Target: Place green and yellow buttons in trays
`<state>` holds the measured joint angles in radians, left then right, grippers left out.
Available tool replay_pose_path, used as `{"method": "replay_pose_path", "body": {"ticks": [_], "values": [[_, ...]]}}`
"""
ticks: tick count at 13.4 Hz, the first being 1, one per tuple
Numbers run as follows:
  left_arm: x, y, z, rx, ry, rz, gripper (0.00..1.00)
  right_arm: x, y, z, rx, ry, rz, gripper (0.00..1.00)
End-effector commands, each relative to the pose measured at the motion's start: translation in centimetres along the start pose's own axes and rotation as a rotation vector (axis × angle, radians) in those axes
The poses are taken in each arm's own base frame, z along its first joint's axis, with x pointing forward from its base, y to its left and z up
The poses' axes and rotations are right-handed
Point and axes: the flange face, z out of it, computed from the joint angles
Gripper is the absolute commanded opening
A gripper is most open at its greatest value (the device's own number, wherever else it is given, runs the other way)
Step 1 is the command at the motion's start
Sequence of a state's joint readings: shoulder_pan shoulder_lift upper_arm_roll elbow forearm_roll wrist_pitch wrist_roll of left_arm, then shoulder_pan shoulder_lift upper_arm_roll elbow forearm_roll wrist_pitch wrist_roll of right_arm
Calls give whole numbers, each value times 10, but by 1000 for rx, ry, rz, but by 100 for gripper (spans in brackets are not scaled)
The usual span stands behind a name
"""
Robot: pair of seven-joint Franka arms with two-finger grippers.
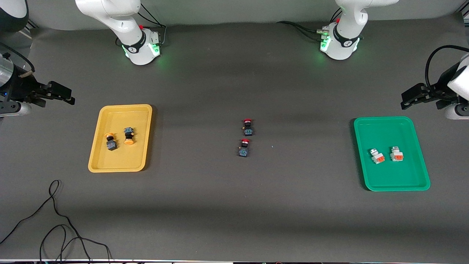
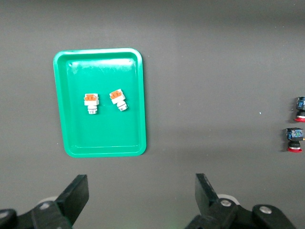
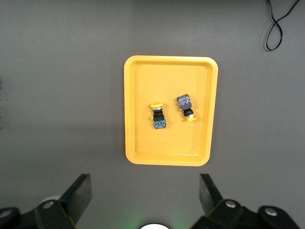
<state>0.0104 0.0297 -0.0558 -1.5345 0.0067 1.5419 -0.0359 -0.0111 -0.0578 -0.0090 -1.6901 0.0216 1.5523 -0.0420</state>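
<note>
On the dark surface (image 1: 234,205), yellow tray (image 1: 96,154) sits toward the right arm's end, green tray (image 1: 417,146) toward the left arm's end, well apart. Yellow tray holds both orange-capped switches, lying on their sides just beside each other, not touching: first orange-capped switch (image 1: 110,141) slightly nearer the front camera, second orange-capped switch (image 1: 128,135) beside it. Right wrist view shows the same pair inside the tray rim, caps pointing opposite ways. Green tray holds both white switches with orange blocks, side by side near its middle: first white switch (image 1: 377,156) and second white switch (image 1: 396,154), close but apart; left wrist view confirms both inside the rim. Two red-capped switches sit on bare surface about midway between the trays, one red-capped switch (image 1: 247,127) farther from the front camera, the other red-capped switch (image 1: 244,147) just nearer, small gap between them. Right hand (image 1: 67,96) is up in the air past the yellow tray, at the right arm's end of the surface, fingers spread wide, nothing between them. Left hand (image 1: 406,101) is up near the green tray's end of the surface, fingers likewise apart and empty. Loose black cable (image 1: 55,220) lies on the surface, nearer the front camera than the yellow tray.
</note>
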Motion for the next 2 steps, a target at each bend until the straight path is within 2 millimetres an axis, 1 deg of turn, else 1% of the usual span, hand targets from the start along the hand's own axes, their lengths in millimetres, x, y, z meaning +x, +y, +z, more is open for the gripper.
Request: {"method": "replay_pose_path", "body": {"ticks": [1,2], "values": [[-2,-1,-6,6,13,12,99,1,-5,1,-17,10,11,100],[-3,-1,-6,6,10,12,99,1,-5,1,-17,10,11,100]]}}
